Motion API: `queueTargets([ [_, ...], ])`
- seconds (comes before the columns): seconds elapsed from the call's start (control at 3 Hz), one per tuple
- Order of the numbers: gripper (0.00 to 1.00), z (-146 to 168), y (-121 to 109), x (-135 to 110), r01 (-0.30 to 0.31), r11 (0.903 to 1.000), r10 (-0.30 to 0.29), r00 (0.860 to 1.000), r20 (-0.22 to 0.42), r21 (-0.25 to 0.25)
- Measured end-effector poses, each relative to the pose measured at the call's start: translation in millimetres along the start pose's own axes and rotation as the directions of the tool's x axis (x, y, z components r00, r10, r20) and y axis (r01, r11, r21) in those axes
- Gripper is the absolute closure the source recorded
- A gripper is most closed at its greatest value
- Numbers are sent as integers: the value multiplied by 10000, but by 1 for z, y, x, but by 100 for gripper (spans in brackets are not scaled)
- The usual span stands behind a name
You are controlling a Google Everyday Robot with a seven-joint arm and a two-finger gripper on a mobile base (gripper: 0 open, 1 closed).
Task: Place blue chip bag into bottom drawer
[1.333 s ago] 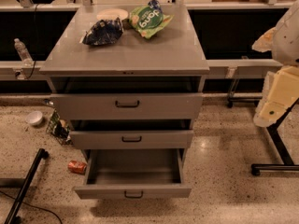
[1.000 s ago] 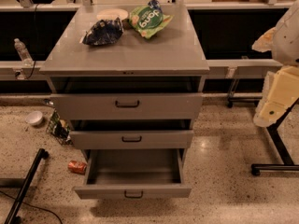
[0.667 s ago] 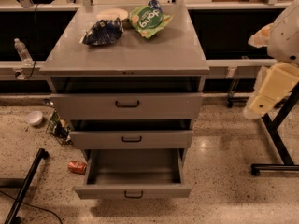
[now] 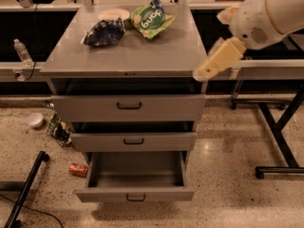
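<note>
Cabinet top [image 4: 128,51] holds blue chip bag [image 4: 104,31]; bottom drawer [image 4: 137,169] open; claw [image 4: 209,68] right, state unclear.

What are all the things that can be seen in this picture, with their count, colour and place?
blue chip bag: one, dark blue, on the cabinet top, rear left
green snack bag: one, bright green, on the top, right of the blue bag
dish: one, white, behind the blue bag
cabinet: one, grey, centre
bottom drawer: one, grey, pulled open
upper drawers: two, grey, above it
water bottle: one, clear, far left
can: one, orange, on the floor left of the bottom drawer
gripper: one, cream, in the air at the cabinet's right front corner
</note>
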State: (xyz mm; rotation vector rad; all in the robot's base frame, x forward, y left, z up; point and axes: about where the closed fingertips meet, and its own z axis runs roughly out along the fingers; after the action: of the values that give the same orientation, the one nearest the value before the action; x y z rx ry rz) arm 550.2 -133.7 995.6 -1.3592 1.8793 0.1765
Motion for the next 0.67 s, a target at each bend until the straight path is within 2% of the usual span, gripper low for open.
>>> queueTargets([
  [0.33, 0, 50, -53, -28, -1345, 9905, 1289, 9799, 1521, 272],
  [0.67, 0, 66, -59, -38, -1694, 9854, 1640, 9712, 1728, 169],
])
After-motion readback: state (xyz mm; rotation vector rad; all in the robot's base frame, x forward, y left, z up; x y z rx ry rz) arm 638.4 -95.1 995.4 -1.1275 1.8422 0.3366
